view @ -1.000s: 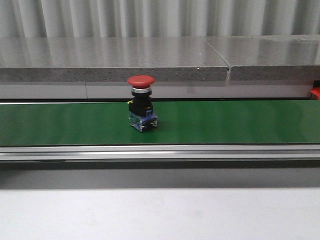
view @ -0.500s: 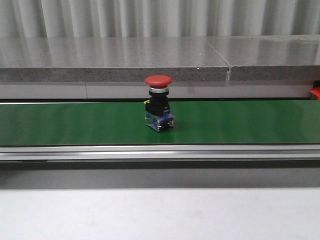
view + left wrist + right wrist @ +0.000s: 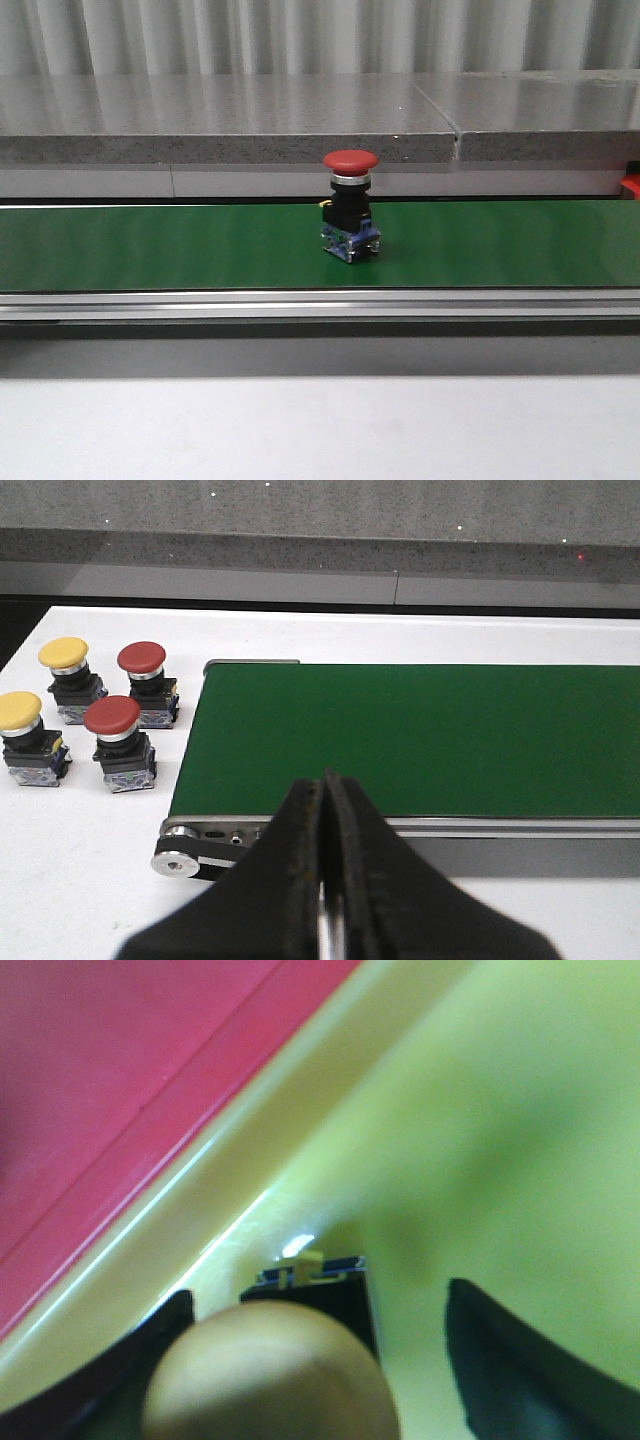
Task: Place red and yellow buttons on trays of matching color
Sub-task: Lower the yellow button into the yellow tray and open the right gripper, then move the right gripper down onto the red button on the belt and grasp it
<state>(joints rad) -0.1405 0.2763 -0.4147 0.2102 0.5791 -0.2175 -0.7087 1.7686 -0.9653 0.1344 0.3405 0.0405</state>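
One green conveyor belt spans the front view from edge to edge. It carries a single red button, which stands upright, cap up, slightly right of the belt's middle and well clear of both belt edges. No arm appears in that view.

Tray area, right wrist view: the yellow tray lies directly beside the red tray, and their rims touch. The picture is blurred. The right gripper is spread wide over the yellow tray floor. A yellow button stands between its fingers, close to one finger and clearly apart from the other, so nothing is clamped.

Supply area, left wrist view: four buttons stand upright on the white table just beside the belt's end: two yellow and two red. The left gripper hangs above the belt's near rail, its fingers pressed together on nothing.

Judgement: the belt button's long axis is vertical, so a grasp from above on the black body below the cap suits it. It sits toward the right arm's side, so that arm is probably nearer. Open belt lies all around the button; the tray rim is the edge to clear.
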